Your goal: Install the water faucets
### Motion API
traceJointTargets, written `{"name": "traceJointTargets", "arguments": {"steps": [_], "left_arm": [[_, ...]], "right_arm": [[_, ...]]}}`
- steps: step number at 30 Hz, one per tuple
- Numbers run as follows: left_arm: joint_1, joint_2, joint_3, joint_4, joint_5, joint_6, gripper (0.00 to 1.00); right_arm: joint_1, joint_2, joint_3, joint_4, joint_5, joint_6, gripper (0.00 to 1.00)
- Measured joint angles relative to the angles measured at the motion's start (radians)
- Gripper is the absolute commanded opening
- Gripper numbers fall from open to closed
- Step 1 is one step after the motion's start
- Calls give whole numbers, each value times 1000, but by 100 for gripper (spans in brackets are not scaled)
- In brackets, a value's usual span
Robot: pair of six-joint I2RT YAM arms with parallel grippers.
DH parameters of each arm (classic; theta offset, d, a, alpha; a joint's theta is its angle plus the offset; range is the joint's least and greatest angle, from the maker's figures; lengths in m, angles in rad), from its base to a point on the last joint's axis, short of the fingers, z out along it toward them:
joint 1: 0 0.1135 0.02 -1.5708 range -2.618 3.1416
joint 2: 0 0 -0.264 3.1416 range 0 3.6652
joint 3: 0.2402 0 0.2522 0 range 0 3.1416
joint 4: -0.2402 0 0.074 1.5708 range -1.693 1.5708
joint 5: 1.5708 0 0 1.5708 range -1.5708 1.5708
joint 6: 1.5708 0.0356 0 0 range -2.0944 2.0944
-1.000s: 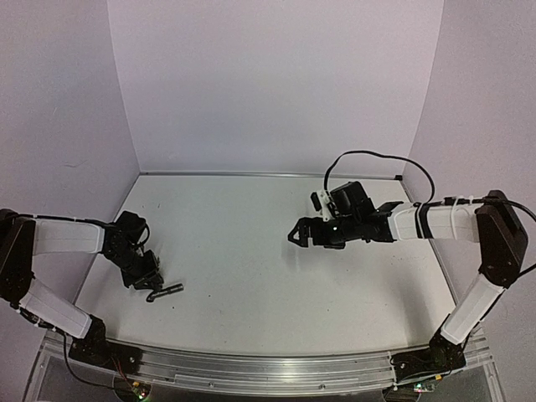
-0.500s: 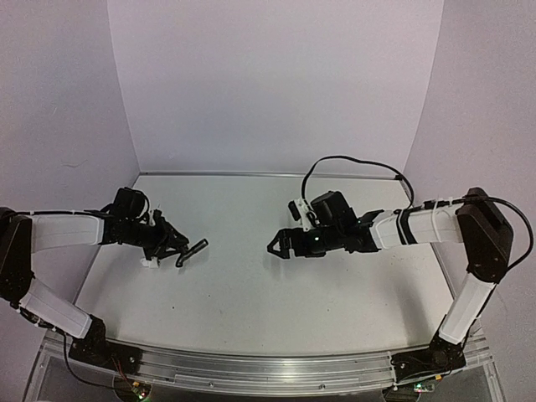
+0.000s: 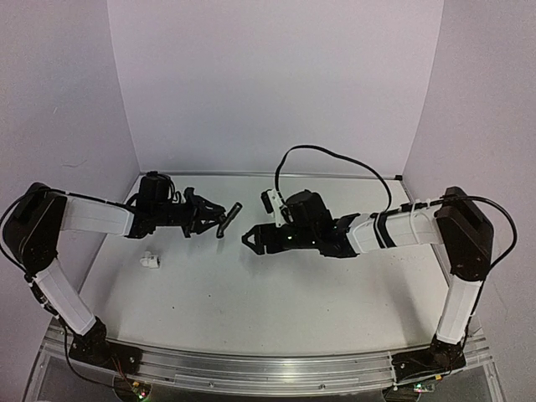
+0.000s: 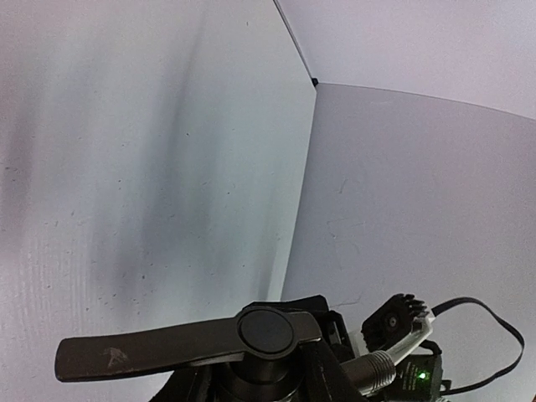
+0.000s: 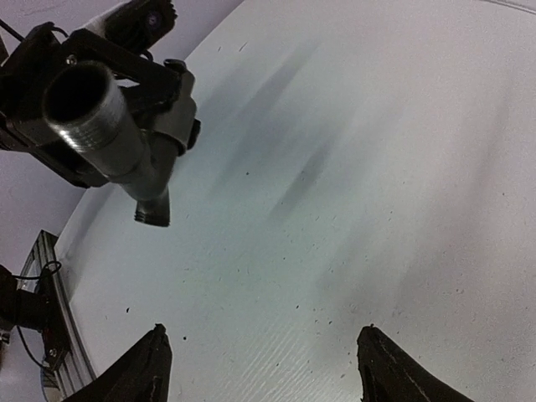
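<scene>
Roughly, I'd call this an early-to-middle stage: the faucet [image 3: 230, 213] is off the table and clenched in the left gripper [image 3: 213, 219], held in the air over the far half of the table, a little left of the middle and nearer the far edge than the near one. My left wrist view shows its lever handle [image 4: 167, 343] lying flat across the bottom of the frame, and the right wrist view looks straight at its threaded end [image 5: 99, 113] with the spout pointing down. The right gripper [image 3: 249, 240] sits just beside it toward the table's middle, fingers [image 5: 149, 368] spread wide and holding nothing, apart from the tap. The white fitting [image 3: 150, 260] lies alone near the left edge, well apart from both arms, so by my reckoning the joining itself is all yet to do (I see no fixture to mount onto, either). The table [image 3: 276, 310] is a matte white sheet, lightly speckled with dark grit, with a metal rail [image 3: 268, 368] along the near edge. Plain pale lilac walls [image 3: 268, 84] close off the far, left and right edges.
</scene>
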Motion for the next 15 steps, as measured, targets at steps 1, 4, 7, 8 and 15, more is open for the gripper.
{"name": "traceJointTargets", "arguments": {"steps": [1,4,7,8,15], "left_arm": [[-7,24,2,34,4,-31,0],[-26,87,4,104,10,-105,0],[-47,123,13,132,9,-150,0],[-53,128,17,139,9,-162,0],[-92,143,62,197,3,-204,0]], "right_arm": [[2,7,7,9,11,-11,70],[8,22,24,35,32,-37,62],[10,40,44,67,36,-52,54],[11,45,44,81,35,-54,52],[15,66,45,157,32,-56,39]]}}
